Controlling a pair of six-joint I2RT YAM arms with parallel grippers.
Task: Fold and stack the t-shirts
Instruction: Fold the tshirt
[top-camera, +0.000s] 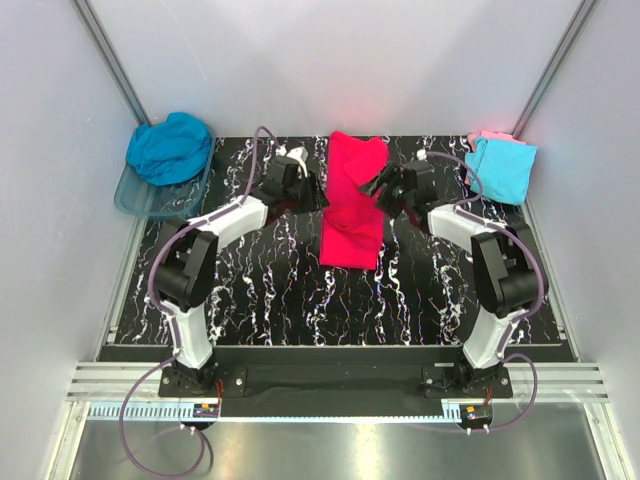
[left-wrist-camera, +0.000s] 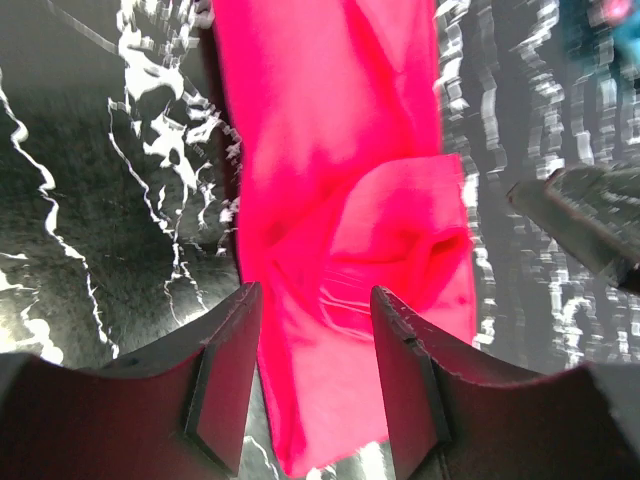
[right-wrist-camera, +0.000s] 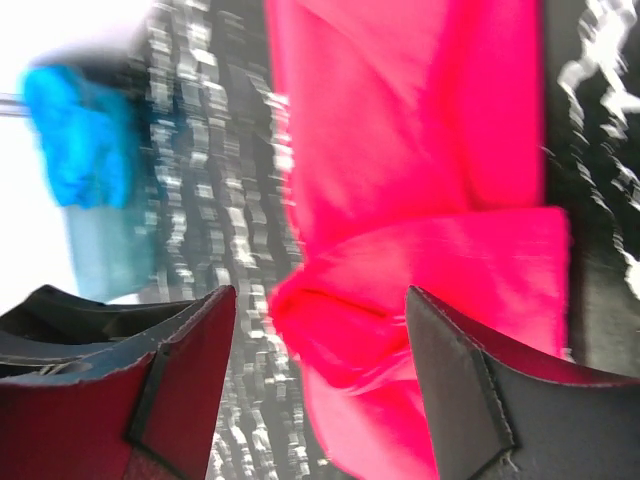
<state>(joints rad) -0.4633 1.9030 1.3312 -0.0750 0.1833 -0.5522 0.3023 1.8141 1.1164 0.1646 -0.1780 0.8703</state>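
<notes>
A bright pink-red t-shirt (top-camera: 352, 205) lies folded into a long strip down the middle of the black marbled table, with a flap folded over its middle (left-wrist-camera: 400, 230) (right-wrist-camera: 430, 270). My left gripper (top-camera: 318, 195) hovers at the strip's left edge, jaws open, cloth below them but not gripped (left-wrist-camera: 315, 340). On the strip's right edge my right gripper (top-camera: 378, 190) is open too, nothing held (right-wrist-camera: 320, 345). A teal-blue t-shirt (top-camera: 168, 147) is bunched at the back left. A light cyan t-shirt (top-camera: 500, 168) lies folded at the back right on a pale pink one (top-camera: 488, 136).
A clear bluish plastic tub (top-camera: 150, 195) stands at the back left under the teal-blue shirt. White walls close in the table on three sides. A metal rail (top-camera: 330, 385) runs along the near edge behind the arm bases.
</notes>
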